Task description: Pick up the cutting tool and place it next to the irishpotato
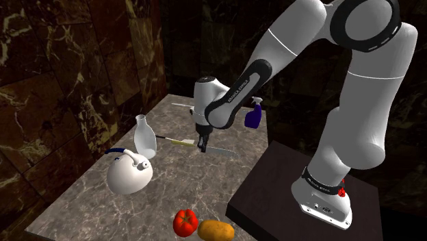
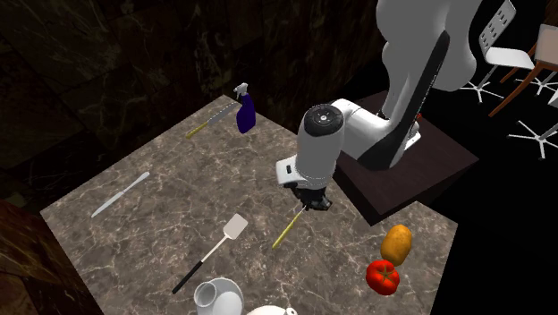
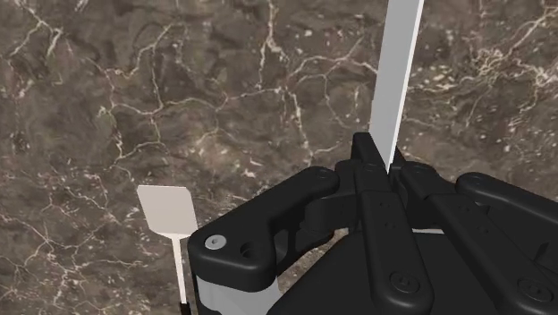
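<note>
The knife has a grey blade (image 3: 400, 72) and a yellow handle (image 2: 287, 231). My gripper (image 3: 380, 166) is shut on it, and the blade runs out from between the two black fingers. In the shoulder view the gripper (image 1: 202, 146) hangs low over the middle of the marble counter (image 1: 82, 198), with the blade (image 1: 220, 150) sticking out to its right. I cannot tell whether the knife touches the counter. The brown potato (image 1: 215, 231) lies at the counter's near edge beside a red tomato (image 1: 185, 222). In the second exterior view the potato (image 2: 396, 243) is to the right of the gripper (image 2: 312, 204).
A white spatula (image 2: 215, 246) lies just beside the knife handle. A white teapot (image 1: 128, 171) and a white vase (image 1: 144, 135) stand toward the shoulder view's left. A blue spray bottle (image 2: 245, 112) and two more knives (image 2: 119, 194) (image 2: 207, 121) lie farther off. The dark stand (image 1: 301, 185) borders the counter.
</note>
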Robot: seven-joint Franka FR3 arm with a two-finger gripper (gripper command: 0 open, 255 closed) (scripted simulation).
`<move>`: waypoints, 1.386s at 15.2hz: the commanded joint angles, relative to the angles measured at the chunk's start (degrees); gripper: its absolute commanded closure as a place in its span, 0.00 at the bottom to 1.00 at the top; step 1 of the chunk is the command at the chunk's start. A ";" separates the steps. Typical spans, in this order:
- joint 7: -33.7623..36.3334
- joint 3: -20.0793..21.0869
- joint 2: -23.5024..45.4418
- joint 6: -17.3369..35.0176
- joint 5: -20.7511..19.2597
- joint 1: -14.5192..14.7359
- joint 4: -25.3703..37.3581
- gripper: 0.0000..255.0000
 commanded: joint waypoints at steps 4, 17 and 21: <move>8.08 2.90 -2.06 1.44 -0.41 4.76 -3.49 1.00; 9.43 1.91 8.68 11.18 -2.29 5.39 -2.52 1.00; 9.81 1.44 12.19 13.93 -2.81 5.74 -1.76 1.00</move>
